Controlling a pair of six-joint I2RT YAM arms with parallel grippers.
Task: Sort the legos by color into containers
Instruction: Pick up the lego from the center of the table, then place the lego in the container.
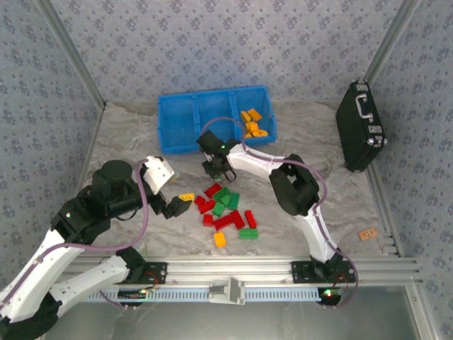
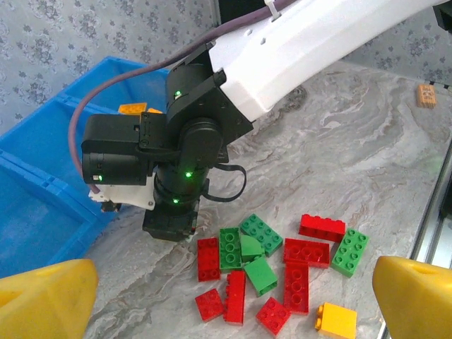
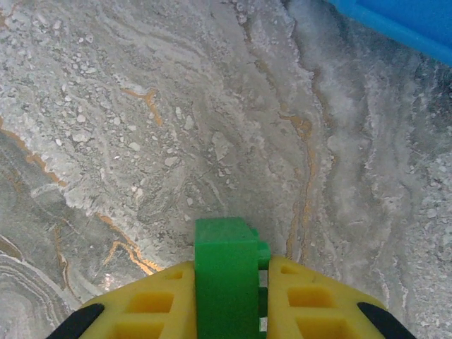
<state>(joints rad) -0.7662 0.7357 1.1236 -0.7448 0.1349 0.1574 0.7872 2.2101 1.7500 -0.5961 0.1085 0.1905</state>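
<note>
From above, the right gripper (image 1: 214,170) hung low over the marbled table (image 1: 134,138), between the blue tray (image 1: 163,131) and the pile of red and green bricks (image 1: 226,209). What it gripped was too small to tell from there. The tray's right compartment held the orange-yellow bricks (image 1: 253,122), and the other two looked bare. The left gripper (image 1: 173,205) sat beside the pile.

From the left wrist, its yellow fingers (image 2: 46,296) stood spread wide with nothing between them, and the pile lay ahead on the table. The right arm's wrist (image 2: 180,176) stood upright at the pile's tray-side edge, with the tray close behind it.

From the right wrist, the jaws were clamped on a green brick (image 3: 226,272), held on edge and sticking out ahead of the pads. I couldn't tell whether it touched the table. A corner of the tray showed at the top right.

To my eye the pick was made and the carry came next. I'd lift straight up first, so the brick clears the tray's near wall. The squeeze should stay firm, since only the brick's rear seemed pinched. It should go to one of the bare compartments, never the orange-yellow one. Opening low over the floor would stop the brick hopping a thin divider.
</note>
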